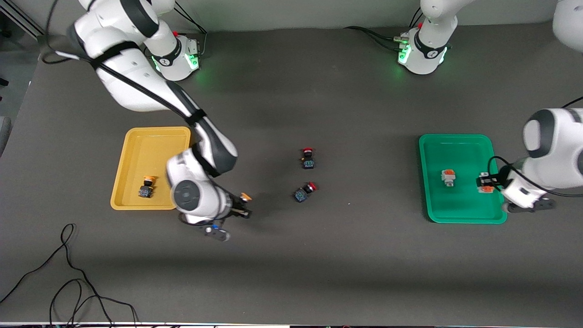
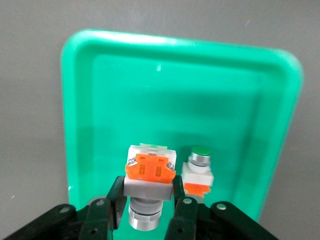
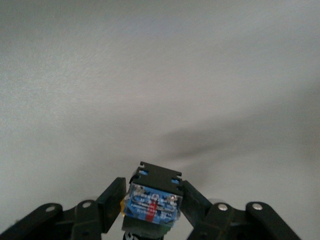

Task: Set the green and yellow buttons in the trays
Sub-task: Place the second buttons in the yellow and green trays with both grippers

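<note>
**benchrat:** How tight was it around the trays?

**gearloose:** Not very. The green tray (image 1: 462,214) sat at the left arm's end of the table (image 1: 319,273), its outer edge well in from the table's edge. The left tool (image 2: 150,197) hung over that tray near its outer rim, pinching a green-tipped button (image 2: 150,172) by the white body, orange block facing the wrist camera. A second green button (image 1: 448,177) lay loose inside the tray, toward the middle, apart from the walls.

**benchrat:** And the yellow one?

**gearloose:** The yellow tray (image 1: 136,141) was at the right arm's end, with one yellow-capped button (image 1: 146,187) resting toward the side nearest the front camera. The right tool (image 3: 150,205) was over bare table just beside that tray, clamped on the other yellow button (image 3: 151,200), blue body up in the wrist view.

**benchrat:** Anything in the way?

**gearloose:** Two red-capped switches (image 1: 306,175) sat mid-table, well apart from both trays. A loose black cable (image 1: 68,273) curled along the camera-side edge. The table was dark grey matte with a pale wall above the bases.
</note>
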Tool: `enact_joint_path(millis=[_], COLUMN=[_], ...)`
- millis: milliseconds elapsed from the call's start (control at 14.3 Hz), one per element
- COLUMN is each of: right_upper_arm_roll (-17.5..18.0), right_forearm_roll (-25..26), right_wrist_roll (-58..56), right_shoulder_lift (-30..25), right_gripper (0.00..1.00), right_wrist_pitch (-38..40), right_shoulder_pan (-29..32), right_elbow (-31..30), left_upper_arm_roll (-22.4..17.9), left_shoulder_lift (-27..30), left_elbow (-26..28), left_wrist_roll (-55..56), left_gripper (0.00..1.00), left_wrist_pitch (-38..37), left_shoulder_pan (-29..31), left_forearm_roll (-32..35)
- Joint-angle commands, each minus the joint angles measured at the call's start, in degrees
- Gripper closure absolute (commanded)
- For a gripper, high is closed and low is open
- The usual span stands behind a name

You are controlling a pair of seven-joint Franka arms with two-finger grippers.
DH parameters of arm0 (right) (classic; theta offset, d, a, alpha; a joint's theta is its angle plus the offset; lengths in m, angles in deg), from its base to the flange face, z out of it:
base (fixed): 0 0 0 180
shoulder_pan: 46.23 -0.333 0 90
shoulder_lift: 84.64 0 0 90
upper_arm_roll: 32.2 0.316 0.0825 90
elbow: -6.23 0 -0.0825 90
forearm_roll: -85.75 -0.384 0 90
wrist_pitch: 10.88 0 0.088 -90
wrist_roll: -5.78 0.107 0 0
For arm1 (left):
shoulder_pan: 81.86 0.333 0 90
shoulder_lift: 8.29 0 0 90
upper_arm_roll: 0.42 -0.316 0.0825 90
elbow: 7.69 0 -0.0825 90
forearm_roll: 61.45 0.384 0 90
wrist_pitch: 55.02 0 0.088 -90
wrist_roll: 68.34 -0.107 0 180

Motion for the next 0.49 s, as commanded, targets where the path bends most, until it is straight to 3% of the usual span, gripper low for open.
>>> enact_joint_path(millis=[0,70,210,280,349,419], right_upper_arm_roll=[0.1,-0.2,-4.4,-5.9,-7.8,-9.3], right_forearm_roll=[-3.2,-3.2,-3.3,-3.3,-3.5,-3.9], right_wrist_roll=[-7.5,-9.9,-17.1,-20.6,-23.9,-27.1], right_shoulder_lift=[-8.8,-12.2,-19.5,-22.5,-25.5,-29.0], right_gripper=[1.0,1.0,1.0,1.0,1.0,1.0], right_wrist_pitch=[10.2,11.9,11.7,11.1,9.6,7.1], right_shoulder_pan=[4.5,5.0,5.1,5.3,5.6,5.7], right_elbow=[-2.9,-5.2,-12.4,-16.0,-20.0,-24.8], left_upper_arm_roll=[0.3,0.3,0.3,0.3,0.3,0.3], left_shoulder_lift=[2.7,2.3,1.9,1.7,1.7,1.8], left_elbow=[11.2,11.9,11.9,11.9,11.6,11.3], left_wrist_roll=[-0.8,-0.9,-1.0,-1.4,-2.4,-2.8], left_gripper=[0.71,0.71,0.67,0.39,0.0,0.0], left_wrist_pitch=[10.4,11.0,10.9,10.7,10.4,9.4], left_shoulder_pan=[4.3,5.1,5.1,5.1,5.1,5.2], left_forearm_roll=[4.3,6.2,6.9,7.0,7.0,7.0])
